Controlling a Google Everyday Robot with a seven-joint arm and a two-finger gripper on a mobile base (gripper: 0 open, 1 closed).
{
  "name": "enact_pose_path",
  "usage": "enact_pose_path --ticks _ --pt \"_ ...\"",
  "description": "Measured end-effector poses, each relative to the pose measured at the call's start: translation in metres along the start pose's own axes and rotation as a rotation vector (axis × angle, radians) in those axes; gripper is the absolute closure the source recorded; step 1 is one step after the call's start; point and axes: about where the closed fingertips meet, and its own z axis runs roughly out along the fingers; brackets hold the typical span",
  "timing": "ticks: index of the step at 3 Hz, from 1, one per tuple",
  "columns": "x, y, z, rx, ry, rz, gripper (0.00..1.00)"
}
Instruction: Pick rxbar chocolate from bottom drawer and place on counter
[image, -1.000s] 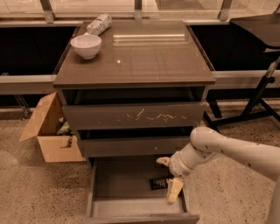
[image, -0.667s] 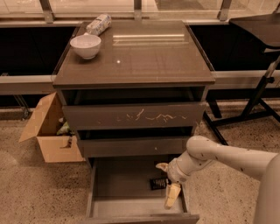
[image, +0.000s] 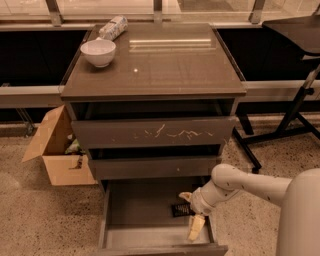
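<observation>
Speckled stone floor (image: 45, 220) surrounds a grey-brown drawer cabinet (image: 80, 150), the fixed mark for all that follows. At the cabinet's foot the bottom drawer (image: 160, 248) stands pulled out toward the camera. A pale arm (image: 250, 182) reaches in from the cabinet's right, low over the drawer's right half. Its gripper (image: 187, 217) hangs there with both fingers spread wide and holding nothing, one finger toward the cabinet's body and the other toward the drawer front.

The chocolate bar (image: 178, 210), a small dark wrapper, lies flat on the drawer floor in that same right half. It sits just to the left of the wrist, roughly in the gap between the two fingers. Its long axis appears to run left to right, parallel to the drawer front, so the fingers look placed to close across its narrow width. A short drop seems all that is needed.

Left of the cabinet sits an open cardboard box (image: 55, 155). Higher on the cabinet is a drawer front with white scratches (image: 155, 132). On top is the glossy counter (image: 165, 65), carrying a white bowl (image: 98, 51) and a pale packet (image: 112, 27) at its far left corner.
</observation>
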Motion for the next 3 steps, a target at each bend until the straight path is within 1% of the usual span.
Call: enact_pose_path --ticks 1,2,3 --pt "0.018 -0.005 0.021 -0.033 0.028 0.031 0.00" --pt "0.060 -0.019 0.053 -0.054 0.025 0.072 0.00" --pt "0.128 -0.062 0.091 -0.026 -0.019 0.079 0.00"
